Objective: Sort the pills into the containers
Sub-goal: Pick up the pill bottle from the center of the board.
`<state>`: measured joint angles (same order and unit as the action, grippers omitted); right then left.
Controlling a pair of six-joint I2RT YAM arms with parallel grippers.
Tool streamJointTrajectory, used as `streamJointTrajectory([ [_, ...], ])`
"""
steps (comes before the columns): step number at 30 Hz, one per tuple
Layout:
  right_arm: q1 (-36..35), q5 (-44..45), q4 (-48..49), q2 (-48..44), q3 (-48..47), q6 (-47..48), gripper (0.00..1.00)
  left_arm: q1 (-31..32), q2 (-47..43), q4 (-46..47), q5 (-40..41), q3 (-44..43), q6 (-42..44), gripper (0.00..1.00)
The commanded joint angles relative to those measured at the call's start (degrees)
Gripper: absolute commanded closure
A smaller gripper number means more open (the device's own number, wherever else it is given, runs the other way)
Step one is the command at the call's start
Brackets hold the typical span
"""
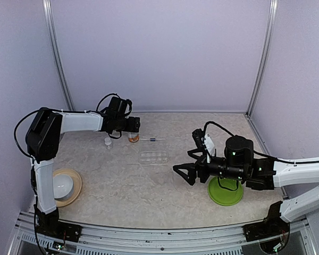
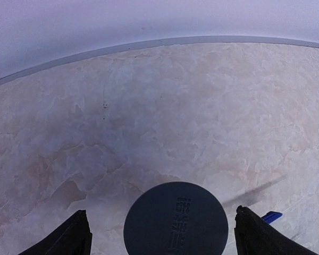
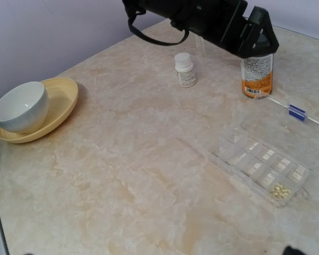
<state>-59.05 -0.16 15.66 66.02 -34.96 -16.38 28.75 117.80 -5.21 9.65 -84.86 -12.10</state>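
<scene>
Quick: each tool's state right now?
Left tool: open, straddling the bottle cap, not gripping it.
Right tool: open, empty.

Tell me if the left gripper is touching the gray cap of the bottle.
Apart. The left wrist view shows the left gripper open around the gray cap, with bare table showing between the cap and the gripper on both sides.
</scene>
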Motion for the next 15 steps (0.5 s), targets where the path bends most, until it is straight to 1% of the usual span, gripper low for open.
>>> streamJointTrajectory([
  [1, 0.51, -0.19, 0.71, -0.52, 0.90, -0.58, 0.00, 0.28, 1.47, 0.20, 0.42, -2.08, 1.00, 0.11],
  [6, 0.51, -0.16, 0.73, -0.77, 1.23, -0.80, 0.00, 0.39, 2.17, 0.37, -0.82, -2.55, 0.84, 0.20],
  [10, 0.50, -0.09, 0.75, -0.81, 1.60, -0.86, 0.00, 0.34, 2.01, 0.85, -1.42, -2.05, 0.67, 0.35],
  [15, 0.46, -0.27, 0.95, -0.45, 1.43, -0.84, 0.00, 0.35, 1.69, 1.09, -2.52, -1.62, 0.54, 0.49],
])
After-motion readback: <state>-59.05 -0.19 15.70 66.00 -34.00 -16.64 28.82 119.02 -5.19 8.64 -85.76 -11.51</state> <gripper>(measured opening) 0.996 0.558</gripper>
